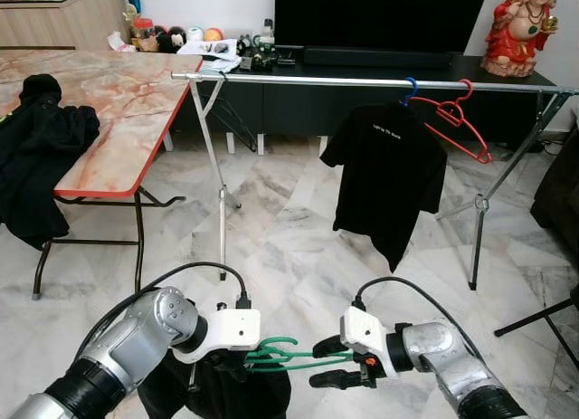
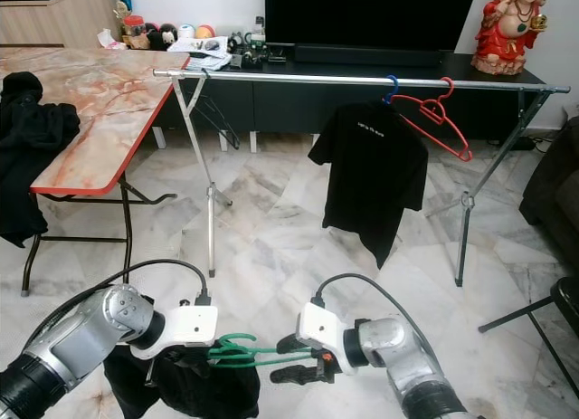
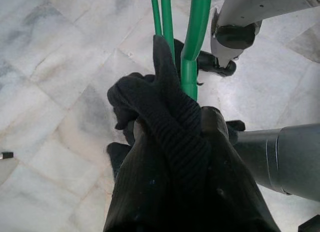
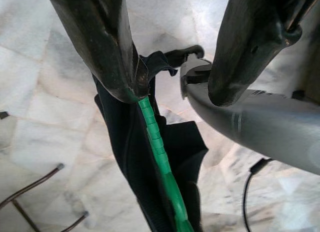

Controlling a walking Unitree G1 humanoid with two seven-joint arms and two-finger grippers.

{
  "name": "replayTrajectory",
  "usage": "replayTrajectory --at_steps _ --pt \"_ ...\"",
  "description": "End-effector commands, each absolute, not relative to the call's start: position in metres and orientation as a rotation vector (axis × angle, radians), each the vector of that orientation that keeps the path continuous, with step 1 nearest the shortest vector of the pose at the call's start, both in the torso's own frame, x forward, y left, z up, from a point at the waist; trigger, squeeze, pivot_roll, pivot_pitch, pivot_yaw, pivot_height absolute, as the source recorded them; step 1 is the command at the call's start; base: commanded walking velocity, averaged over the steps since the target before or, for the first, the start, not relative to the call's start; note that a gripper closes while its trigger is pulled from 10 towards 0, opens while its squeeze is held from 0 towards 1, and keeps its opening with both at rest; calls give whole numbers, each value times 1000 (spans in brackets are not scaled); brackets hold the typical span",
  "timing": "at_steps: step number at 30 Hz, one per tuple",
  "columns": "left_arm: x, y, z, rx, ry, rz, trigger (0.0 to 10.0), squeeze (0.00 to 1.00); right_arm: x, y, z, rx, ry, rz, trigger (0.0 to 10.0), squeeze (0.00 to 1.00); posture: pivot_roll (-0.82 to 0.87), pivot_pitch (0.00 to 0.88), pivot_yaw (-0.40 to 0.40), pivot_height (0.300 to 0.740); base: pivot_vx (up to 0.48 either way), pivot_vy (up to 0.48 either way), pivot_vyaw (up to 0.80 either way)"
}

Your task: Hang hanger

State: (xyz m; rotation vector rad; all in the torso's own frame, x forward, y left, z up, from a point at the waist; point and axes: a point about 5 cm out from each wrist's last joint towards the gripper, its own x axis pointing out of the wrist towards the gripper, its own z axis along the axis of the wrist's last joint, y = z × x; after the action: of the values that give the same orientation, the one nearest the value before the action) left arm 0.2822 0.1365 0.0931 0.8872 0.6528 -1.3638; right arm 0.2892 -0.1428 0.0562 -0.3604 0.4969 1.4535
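So we've got the green hanger point(image 1: 276, 354) down low in front of us, well short of the clothes rail point(image 1: 362, 81) across the room, with a black garment point(image 1: 217, 387) draped on it and sagging below the left gripper point(image 1: 258, 351).

Handling-wise, we'd guess the hanger itself is light, stiff plastic, a bit slick, and the bar end is ribbed in the right wrist view, which should help grip. The garment is the annoying part: soft knit, floppy, and it'll swing and drag the balance to one side. Best place to hold is probably the neck just under the hook, not the fabric, so the hook stays free to go over the rail.

Claws: in the left wrist view the left one's fingers are buried under bunched cloth right at the hanger's neck, so it looks clamped on hanger and fabric together. The right gripper point(image 1: 336, 363) has its fingers clearly spread, one upper and one lower, with the green bar end reaching toward the gap. In its wrist view one finger point(image 4: 100, 46) sits right against the green bar and cloth, while the other is off to the side, touching nothing we can make out.

Over on the rail there's already a black t-shirt point(image 1: 384, 179) and an empty red hanger point(image 1: 452, 120) beside it.
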Motion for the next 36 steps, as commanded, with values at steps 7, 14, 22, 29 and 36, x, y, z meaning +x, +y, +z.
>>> replayTrajectory --at_steps 7,14,22,29,36 --pt "279 129 94 891 638 -1404 10000 0 294 -144 72 -409 451 1516 10000 580 -1 63 -24 740 0 0 0" --pt "279 128 94 887 640 -1405 10000 0 300 -141 85 -370 394 1523 10000 0 3 64 -27 740 0 0 0" --pt "279 129 94 881 644 -1407 10000 0 304 -153 106 -287 338 1540 10000 0 -4 65 -27 740 0 0 0" --pt "280 129 94 884 645 -1414 10000 0 298 -158 87 -413 421 1505 10000 0 -7 69 -21 740 0 0 0" --pt "283 122 105 913 614 -1424 10000 0 295 -142 65 -485 433 1440 10000 0 7 68 -19 740 0 0 0"
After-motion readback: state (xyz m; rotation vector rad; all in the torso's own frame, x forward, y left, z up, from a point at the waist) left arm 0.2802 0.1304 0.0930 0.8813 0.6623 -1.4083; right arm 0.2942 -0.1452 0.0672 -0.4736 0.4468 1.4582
